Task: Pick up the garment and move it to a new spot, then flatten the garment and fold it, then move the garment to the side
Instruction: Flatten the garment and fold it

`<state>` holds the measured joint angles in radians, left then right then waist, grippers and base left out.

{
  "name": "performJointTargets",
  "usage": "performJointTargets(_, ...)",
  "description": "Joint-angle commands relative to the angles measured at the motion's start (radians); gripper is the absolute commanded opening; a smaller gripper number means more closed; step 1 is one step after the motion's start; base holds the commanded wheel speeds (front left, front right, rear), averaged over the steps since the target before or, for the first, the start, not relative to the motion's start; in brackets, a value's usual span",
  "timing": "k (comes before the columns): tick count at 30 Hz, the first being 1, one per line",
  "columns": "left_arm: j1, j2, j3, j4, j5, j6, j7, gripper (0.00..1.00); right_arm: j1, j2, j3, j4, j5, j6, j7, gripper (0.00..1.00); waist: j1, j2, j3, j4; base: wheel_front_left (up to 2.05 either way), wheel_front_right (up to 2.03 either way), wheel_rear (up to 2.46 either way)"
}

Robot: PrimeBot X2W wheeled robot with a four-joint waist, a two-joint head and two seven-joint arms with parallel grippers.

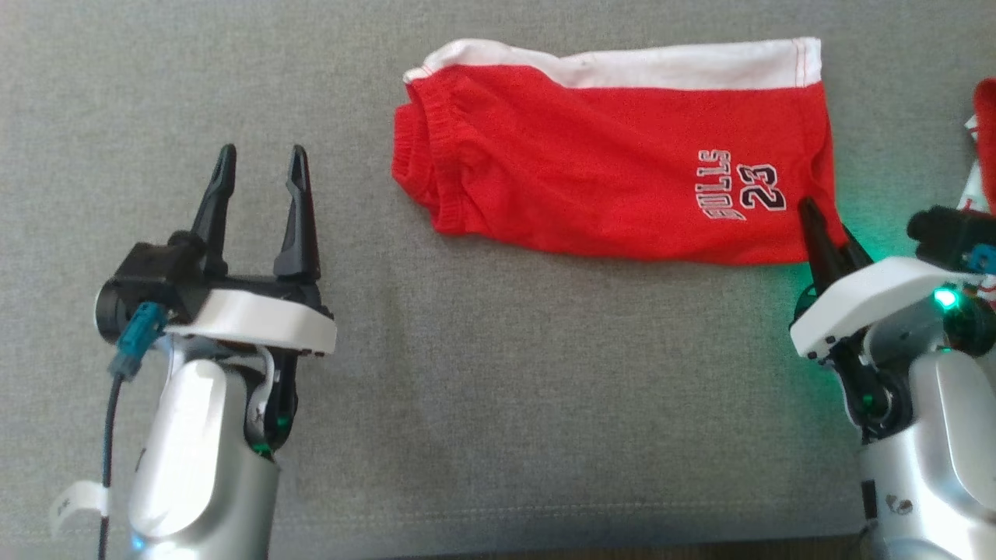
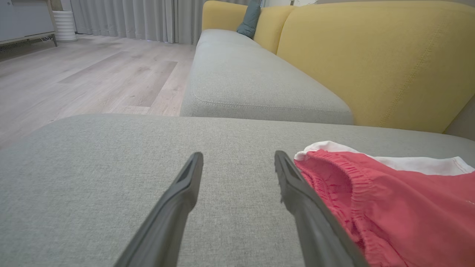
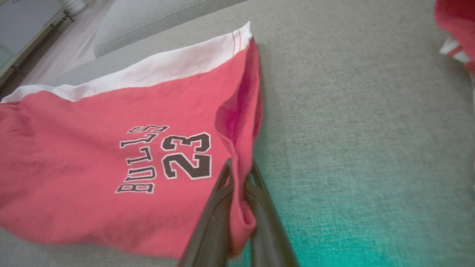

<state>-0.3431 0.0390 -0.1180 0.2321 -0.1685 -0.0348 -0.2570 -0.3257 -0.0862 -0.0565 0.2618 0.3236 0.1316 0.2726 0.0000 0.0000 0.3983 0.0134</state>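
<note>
The garment [image 1: 607,155] is a pair of red shorts with a white band and "BULLS 23" print, lying folded on the grey cushion [image 1: 467,373]. My right gripper [image 1: 817,214] is shut on the garment [image 3: 111,148] at its near right corner; in the right wrist view a pinch of red cloth stands up between the fingers [image 3: 219,207]. My left gripper [image 1: 261,167] stands open over bare cushion to the left of the waistband, holding nothing. In the left wrist view the garment [image 2: 389,207] lies just right of my left gripper [image 2: 239,157].
Another red and white piece of cloth [image 1: 984,148] lies at the right edge of the cushion. A yellow sofa back [image 2: 371,63] rises behind the seat, and a wooden floor [image 2: 92,74] lies beyond the cushion's edge.
</note>
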Motion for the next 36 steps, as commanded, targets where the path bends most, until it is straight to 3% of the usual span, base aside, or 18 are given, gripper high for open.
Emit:
performJointTargets(1,-0.003,0.013,0.024,-0.029,0.009,0.005,-0.005,1.00,0.003,0.005,0.007,-0.031,0.010,-0.001,-0.008,0.00,0.0000,0.0000,-0.011,0.000,0.00,0.00,0.00)
performJointTargets(9,0.010,0.012,-0.001,-0.022,0.001,0.007,-0.005,1.00,-0.001,0.003,-0.011,-0.008,0.019,-0.001,-0.015,0.00,0.0000,0.0000,-0.032,0.012,0.00,0.00,0.00)
performJointTargets(14,0.013,0.012,-0.012,-0.021,-0.007,0.008,-0.005,1.00,-0.045,0.010,0.037,-0.045,0.016,-0.001,-0.013,0.00,0.0000,0.0000,-0.045,0.023,0.00,0.00,0.00)
performJointTargets(21,0.013,0.012,-0.026,-0.015,-0.015,0.010,-0.005,1.00,-0.169,0.030,0.259,-0.099,0.041,-0.001,0.009,0.00,0.0000,0.0000,-0.067,0.049,0.00,0.00,0.00)
performJointTargets(25,0.014,0.011,-0.038,-0.016,-0.019,0.012,-0.005,1.00,-0.225,0.035,0.410,-0.078,0.119,-0.001,-0.011,0.00,0.0000,0.0000,-0.073,0.079,0.00,0.00,0.00)
performJointTargets(30,0.012,0.011,-0.054,-0.019,-0.032,0.022,-0.005,1.00,-0.250,0.036,0.584,-0.002,0.222,-0.001,-0.040,0.00,0.0000,0.0000,-0.069,0.118,0.00,0.00,0.00)
performJointTargets(35,0.011,0.011,-0.061,-0.023,-0.040,0.032,-0.005,1.00,-0.254,0.036,0.655,0.095,0.242,-0.001,-0.072,0.00,0.0000,0.0000,-0.057,0.138,0.00,0.00,0.00)
performJointTargets(36,0.011,0.011,-0.061,-0.024,-0.040,0.033,-0.005,1.00,-0.258,0.036,0.661,0.108,0.246,-0.001,-0.082,0.42,0.0000,0.0000,-0.055,0.139,0.00,0.00,0.00)
